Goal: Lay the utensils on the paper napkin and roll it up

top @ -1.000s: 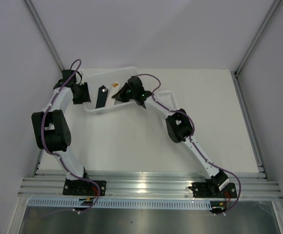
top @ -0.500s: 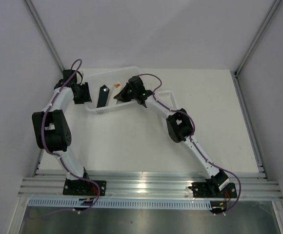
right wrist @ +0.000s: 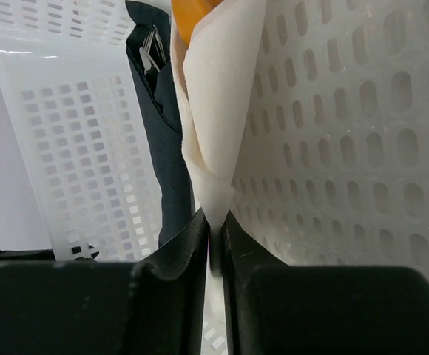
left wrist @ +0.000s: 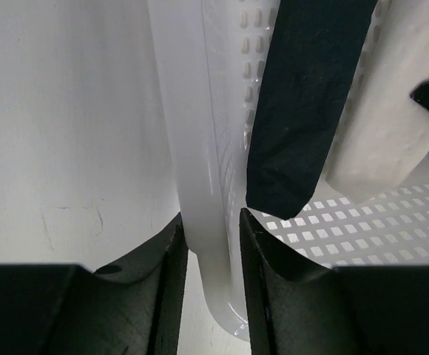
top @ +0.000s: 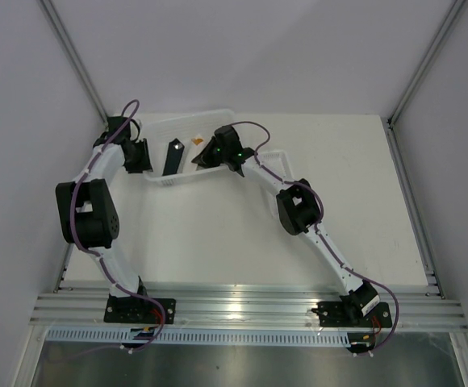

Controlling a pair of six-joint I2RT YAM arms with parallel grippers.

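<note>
The surface [top: 355, 210] is a plain white, matte board. It runs from a ribbed metal rail [top: 242, 310] along its near edge back to the far wall. A thin metal strip [top: 414, 214] borders its right side. Two things lie directly on it: a large white plastic basket [top: 163, 184] with slotted walls and a gridded floor, and a second white basket to its right, partly under the right arm. The large basket sits in the far left part, its long side running left to right and slightly skewed to the edges. Its left end is close to the surface's left edge and its right end reaches about the middle. In the left wrist view, the bare board just left of the basket's wall carries a faint scuff [left wrist: 70, 218].
</note>
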